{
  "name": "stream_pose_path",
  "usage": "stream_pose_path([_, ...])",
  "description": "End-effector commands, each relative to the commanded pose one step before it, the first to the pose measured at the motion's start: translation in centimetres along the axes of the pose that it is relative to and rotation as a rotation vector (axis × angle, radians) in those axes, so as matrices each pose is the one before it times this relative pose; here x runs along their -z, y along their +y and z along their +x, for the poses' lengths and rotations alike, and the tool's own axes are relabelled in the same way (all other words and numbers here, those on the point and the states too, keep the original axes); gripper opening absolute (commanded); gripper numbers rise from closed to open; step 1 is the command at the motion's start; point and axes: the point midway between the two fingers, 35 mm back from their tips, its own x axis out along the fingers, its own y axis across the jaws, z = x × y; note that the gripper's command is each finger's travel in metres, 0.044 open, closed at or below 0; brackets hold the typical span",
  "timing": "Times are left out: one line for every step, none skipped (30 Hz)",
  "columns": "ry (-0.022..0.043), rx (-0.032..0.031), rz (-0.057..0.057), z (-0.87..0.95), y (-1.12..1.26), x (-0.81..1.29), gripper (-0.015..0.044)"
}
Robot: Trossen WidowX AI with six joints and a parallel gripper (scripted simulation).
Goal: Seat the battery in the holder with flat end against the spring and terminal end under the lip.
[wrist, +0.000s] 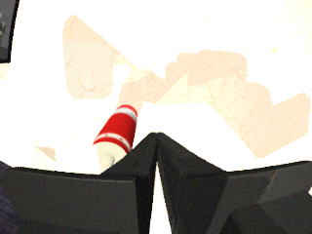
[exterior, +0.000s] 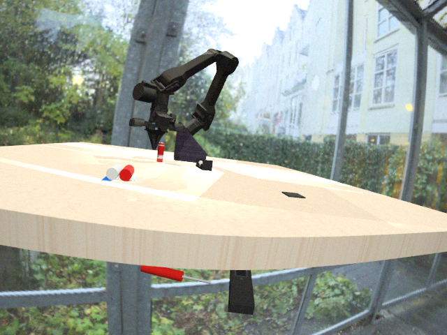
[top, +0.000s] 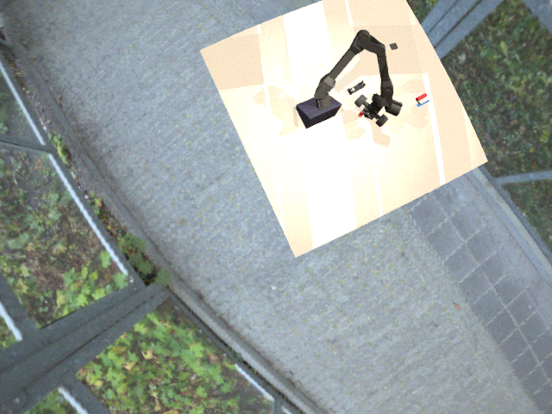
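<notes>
The battery (top: pixel 360 114) (exterior: pixel 160 153) (wrist: pixel 117 128), red with a pale band, stands upright on the table, its nubbed terminal end up. My gripper (top: pixel 366 115) (exterior: pixel 155 148) (wrist: pixel 156 138) is shut and empty, pointing down. Its tips are close beside the battery, around the height of its upper part; whether they touch it I cannot tell. The small black holder (top: pixel 356 86) (exterior: pixel 206 165) (wrist: pixel 6 34) lies on the table apart from the battery, near the arm's base. No battery is in it. Its spring and lip are too small to make out.
A red cylinder (top: pixel 421 97) (exterior: pixel 126 173) and a white cylinder (exterior: pixel 113 172) lie side by side near a blue piece (top: pixel 423 103) (exterior: pixel 107 178). A flat dark square (top: pixel 393 46) (exterior: pixel 293 195) lies farther off. A red screwdriver (exterior: pixel 162 273) and a black block (exterior: pixel 241 294) show below the table edge.
</notes>
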Motion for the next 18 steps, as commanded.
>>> stream_pose_path([-0.0077, 0.0067, -0.0004, -0.222, 0.549, -0.256, 0.0])
stream_pose_path([0.00001, -0.00008, 0.0001, -0.002, 0.167, -0.007, 0.0])
stream_pose_path([0.00001, -0.00009, 0.0001, -0.001, 0.167, -0.006, 0.0])
stream_pose_path([0.00001, -0.00009, 0.0, -0.001, 0.167, -0.005, 0.0])
stream_pose_path([0.00001, -0.0001, 0.0, 0.0, 0.167, -0.004, 0.0])
stream_pose_path([0.00001, -0.0001, 0.0, 0.0, 0.167, -0.003, 0.0])
stream_pose_path([0.00001, -0.0001, 0.0, 0.001, 0.167, -0.002, 0.0])
stream_pose_path([0.00001, -0.00011, 0.0, 0.001, 0.167, -0.001, 0.0])
stream_pose_path([0.00001, -0.00011, 0.0, 0.002, 0.167, 0.0, 0.0])
stream_pose_path([0.00001, -0.00011, 0.0, 0.002, 0.167, 0.001, 0.0])
stream_pose_path([0.0, -0.00012, 0.0, 0.003, 0.167, 0.003, 0.0])
stream_pose_path([0.0, -0.00012, 0.0, 0.004, 0.167, 0.004, 0.0])
stream_pose_path([0.0, -0.00013, 0.0, 0.004, 0.167, 0.005, 0.0])
stream_pose_path([0.0, -0.00013, 0.0, 0.005, 0.167, 0.006, 0.0])
stream_pose_path([0.0, -0.00013, 0.0, 0.005, 0.167, 0.007, 0.0])
stream_pose_path([0.0, -0.00014, 0.0, 0.006, 0.167, 0.008, 0.0])
stream_pose_path([0.0, -0.00014, 0.0, 0.006, 0.167, 0.009, 0.0])
stream_pose_path([0.0, -0.00014, 0.0, 0.007, 0.167, 0.01, 0.0])
